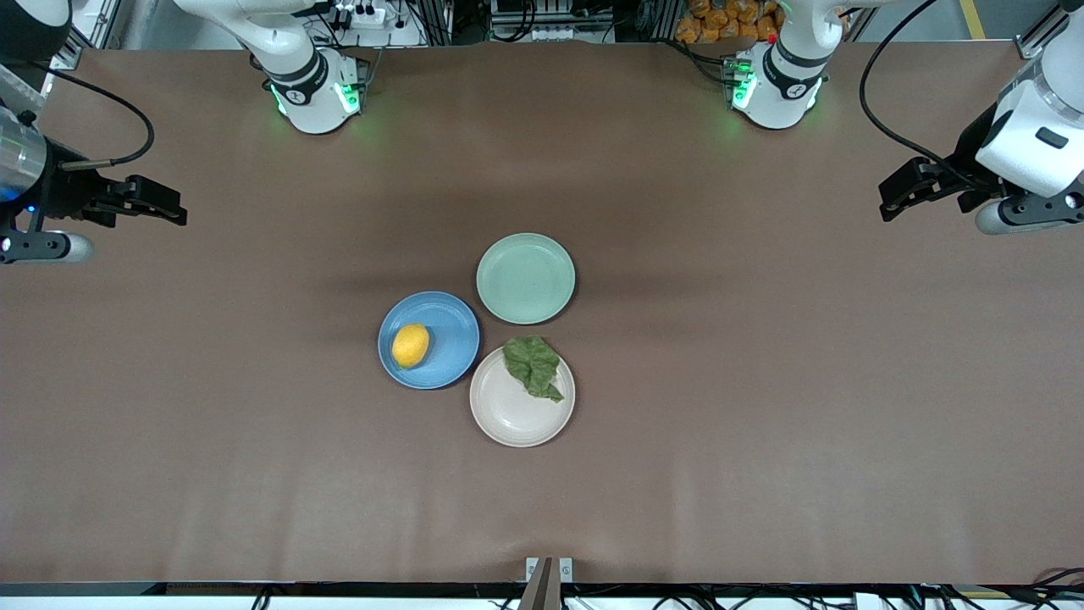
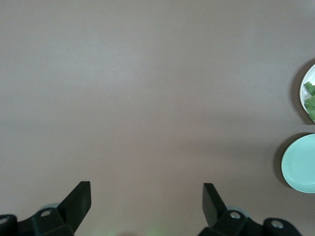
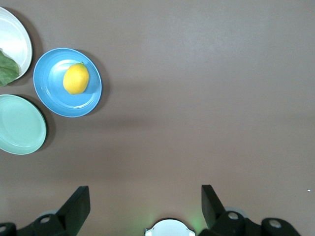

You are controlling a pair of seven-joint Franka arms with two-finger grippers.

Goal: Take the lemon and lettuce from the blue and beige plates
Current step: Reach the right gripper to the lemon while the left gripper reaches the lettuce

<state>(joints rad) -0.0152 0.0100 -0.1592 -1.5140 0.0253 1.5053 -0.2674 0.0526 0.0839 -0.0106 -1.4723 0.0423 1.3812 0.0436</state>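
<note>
A yellow lemon lies on the blue plate in the middle of the table; both also show in the right wrist view, the lemon on the blue plate. A wrinkled green lettuce leaf lies on the beige plate, which is nearer the front camera. The leaf and the beige plate show at the edge of the left wrist view. My left gripper is open and empty at the left arm's end of the table. My right gripper is open and empty at the right arm's end.
A pale green plate stands empty beside the other two, farther from the front camera. It also shows in the left wrist view and the right wrist view. The brown table stretches wide around the plates.
</note>
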